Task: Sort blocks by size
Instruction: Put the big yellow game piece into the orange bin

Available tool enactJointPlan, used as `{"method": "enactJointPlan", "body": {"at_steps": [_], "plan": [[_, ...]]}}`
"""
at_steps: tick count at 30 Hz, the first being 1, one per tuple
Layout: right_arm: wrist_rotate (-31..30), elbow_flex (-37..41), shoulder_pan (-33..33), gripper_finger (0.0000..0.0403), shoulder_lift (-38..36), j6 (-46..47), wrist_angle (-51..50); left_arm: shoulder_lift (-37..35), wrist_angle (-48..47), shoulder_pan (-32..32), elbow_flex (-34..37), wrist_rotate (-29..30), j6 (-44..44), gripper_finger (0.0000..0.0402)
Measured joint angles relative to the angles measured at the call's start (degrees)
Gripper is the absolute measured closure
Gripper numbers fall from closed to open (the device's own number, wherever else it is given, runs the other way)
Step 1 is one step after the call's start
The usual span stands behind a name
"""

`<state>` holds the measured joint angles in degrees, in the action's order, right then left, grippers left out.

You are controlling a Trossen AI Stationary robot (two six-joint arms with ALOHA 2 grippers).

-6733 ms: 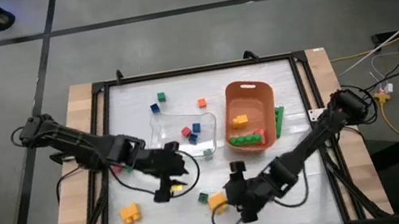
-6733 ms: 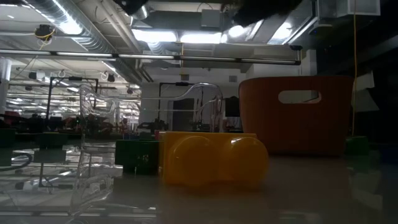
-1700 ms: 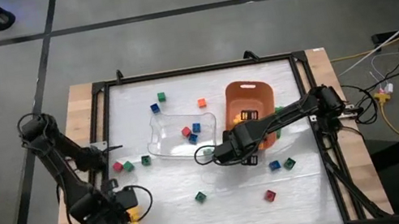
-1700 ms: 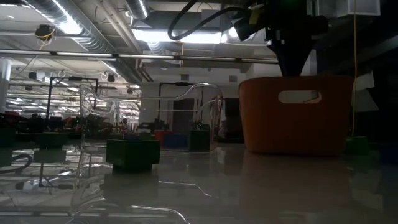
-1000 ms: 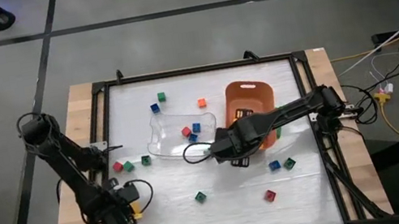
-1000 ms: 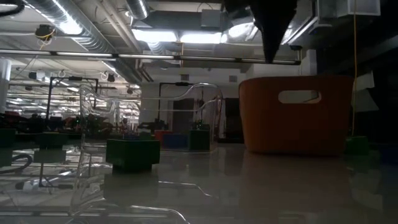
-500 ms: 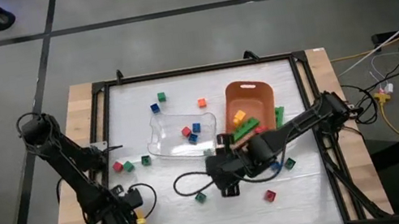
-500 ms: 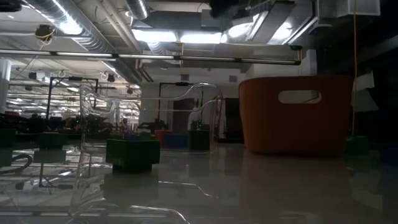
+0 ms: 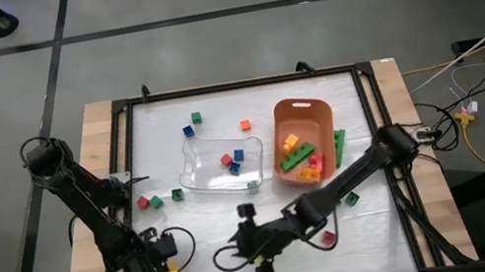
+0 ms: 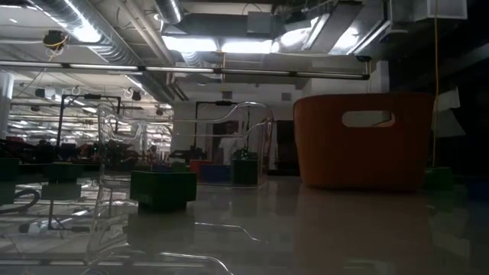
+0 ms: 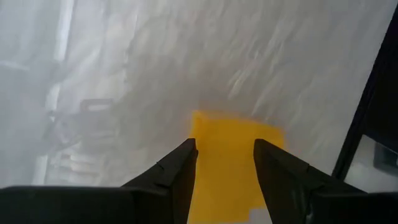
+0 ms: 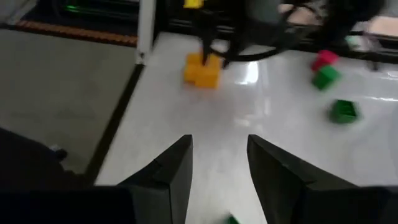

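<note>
My left gripper [image 9: 160,271] stands near the table's near left corner, part open just above a yellow brick [image 11: 231,163], which also shows in the right wrist view [image 12: 200,70]. My right gripper [image 9: 242,248] hovers open over the near middle of the table and points toward the left gripper; nothing is between its fingers [image 12: 219,143]. Small blocks lie loose: a red one [image 9: 143,202], green ones [image 9: 156,201] [image 9: 177,195], and another red one [image 9: 327,237]. Larger bricks lie in the orange bin [image 9: 319,114]. Small cubes lie in the clear tray [image 9: 191,173]. My left gripper holds its two fingers parted over the yellow brick, not yet pinching it. The fingers come steeply from above. The brick's far part sticks out past the fingertips. In the right wrist view the brick sits on the table top below the fingers.
A blue cube [image 9: 188,132], a green cube [image 9: 195,118] and an orange cube [image 9: 246,124] lie at the far side. A long green brick [image 9: 339,145] lies beside the bin. A black frame [image 9: 129,176] rims the table. A person [image 10: 228,145] stands far behind.
My right gripper has swung from beside the orange bin toward the table's near edge and left. It has tipped up from pointing down to a shallow slant and has left the low view's top. It stays open. A large yellow brick is gone from the near middle, and the bricks in the orange bin have changed.
</note>
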<state>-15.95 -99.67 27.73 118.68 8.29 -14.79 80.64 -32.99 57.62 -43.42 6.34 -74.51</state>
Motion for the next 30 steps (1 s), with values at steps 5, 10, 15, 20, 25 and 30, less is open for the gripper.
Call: {"method": "enactJointPlan", "body": {"at_steps": [5, 10, 15, 20, 25, 30], "plan": [[2.9, 0.5, 0.0, 0.0249, 5.4, -0.8, 6.3, 0.0, 0.5, 0.0, 0.0, 0.0, 2.1, 0.0251], [3.1, 0.5, 0.0, 0.0249, 8.0, -0.8, 6.7, 0.0, 2.1, 0.1, 0.0, 0.0, 6.7, 0.0251], [3.2, 0.5, 0.0, 0.0249, 8.1, -0.8, 5.5, 0.0, 2.5, 0.1, 0.0, 0.0, 13.2, 0.0251], [3.2, 0.5, 0.0, 0.0249, 8.1, -0.8, 4.6, 0.0, 2.5, 0.1, 0.0, 0.1, 16.6, 0.0251], [3.2, 0.5, 0.0, 0.0249, 8.1, -0.7, 4.3, 0.0, 2.3, 0.0, 0.1, 0.4, 17.9, 0.0251], [3.4, 0.5, 0.0, 0.0249, 8.1, -0.7, 4.3, -0.1, 6.5, 0.0, 3.3, 0.3, 15.6, 0.0251]]}}
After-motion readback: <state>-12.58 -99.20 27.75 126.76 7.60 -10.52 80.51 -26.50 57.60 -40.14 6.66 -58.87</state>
